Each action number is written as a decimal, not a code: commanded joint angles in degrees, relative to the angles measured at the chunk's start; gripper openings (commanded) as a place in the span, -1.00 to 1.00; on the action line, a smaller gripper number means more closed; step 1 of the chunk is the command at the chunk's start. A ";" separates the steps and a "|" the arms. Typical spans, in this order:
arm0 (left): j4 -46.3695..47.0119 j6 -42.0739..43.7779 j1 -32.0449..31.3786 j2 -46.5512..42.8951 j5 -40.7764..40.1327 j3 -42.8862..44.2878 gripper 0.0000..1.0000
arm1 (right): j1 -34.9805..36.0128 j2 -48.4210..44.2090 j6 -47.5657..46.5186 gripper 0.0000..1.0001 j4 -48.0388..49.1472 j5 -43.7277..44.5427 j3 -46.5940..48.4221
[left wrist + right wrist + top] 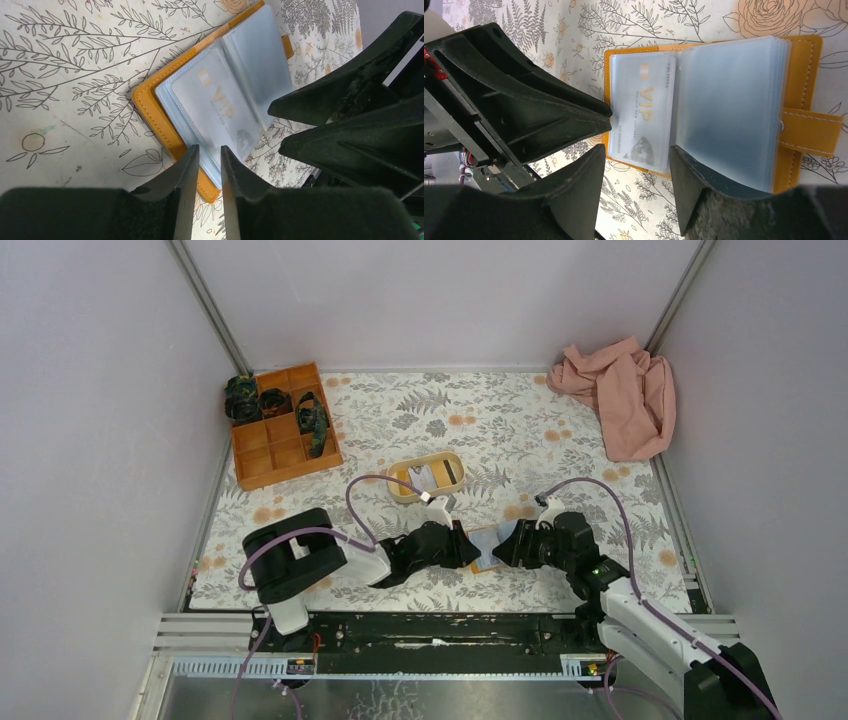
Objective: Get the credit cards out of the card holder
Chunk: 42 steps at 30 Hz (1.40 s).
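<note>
Card holder (pixel 724 110) lies open on desk (pixel 500 420) between both hands; orange-tan cover, clear sleeves, VIP card (pixel 641 110) showing; snap tab (pixel 811 132) flat. Left hand (pixel 207 150) fingers narrowly apart at its edge, not yet grasping; right hand (pixel 636 155) released.

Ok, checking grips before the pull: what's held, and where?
The left tool is still part open, not yet pinching the card holder at the outer edge of its VIP-card sleeve; the right tool is open, holding nothing.

Orange card holder (pixel 800 75) lies open on the floral mat (pixel 704 20) (1 VIP card (pixel 641 115) sleeved, showing).
</note>
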 commanded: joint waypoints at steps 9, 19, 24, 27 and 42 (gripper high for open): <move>0.57 -0.43 0.11 2.55 -0.09 1.44 -0.41 | 0.40 9.68 0.46 0.15 9.55 0.45 0.33; 1.18 -0.40 0.51 2.88 1.21 1.41 -0.41 | 0.41 15.77 0.70 0.13 13.08 -0.54 -0.01; 0.81 -0.24 0.62 3.19 1.48 1.61 -0.41 | 0.34 14.96 3.34 0.13 17.01 -5.49 -0.88; 0.53 -0.15 0.84 3.00 1.31 1.40 -0.41 | 0.38 13.27 4.74 0.12 17.97 -8.50 -0.49; -4.81 0.39 2.44 -1.26 -0.45 -0.57 -0.74 | 0.33 10.31 0.00 0.11 7.30 -1.00 3.60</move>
